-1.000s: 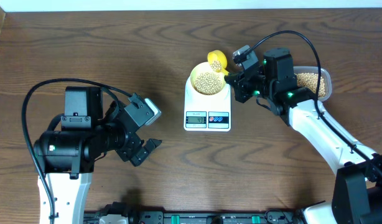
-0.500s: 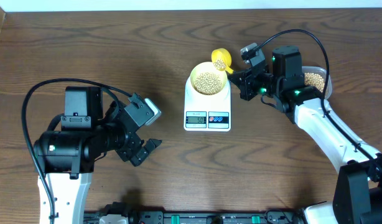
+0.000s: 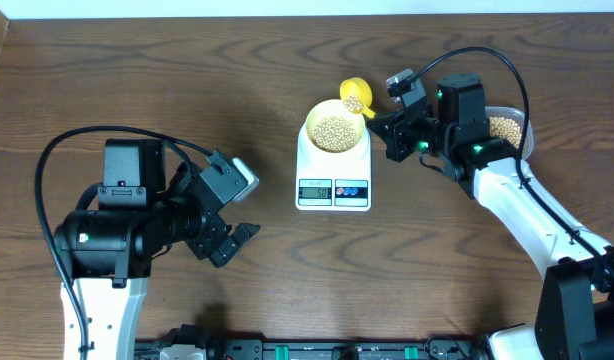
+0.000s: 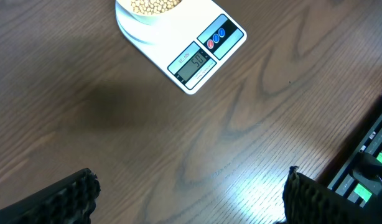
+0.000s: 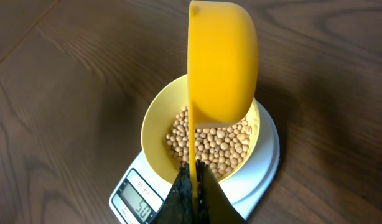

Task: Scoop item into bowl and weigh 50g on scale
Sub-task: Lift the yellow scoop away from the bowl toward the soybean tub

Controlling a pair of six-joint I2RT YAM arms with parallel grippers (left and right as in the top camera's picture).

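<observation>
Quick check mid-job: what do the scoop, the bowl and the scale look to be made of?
The scoop looks like plastic: bright yellow, smooth, with a soft sheen. The bowl is pale yellow and matte with a thin even rim; likely plastic, though ceramic cannot be ruled out. The scale has a smooth white housing with rounded corners, seemingly plastic.
</observation>
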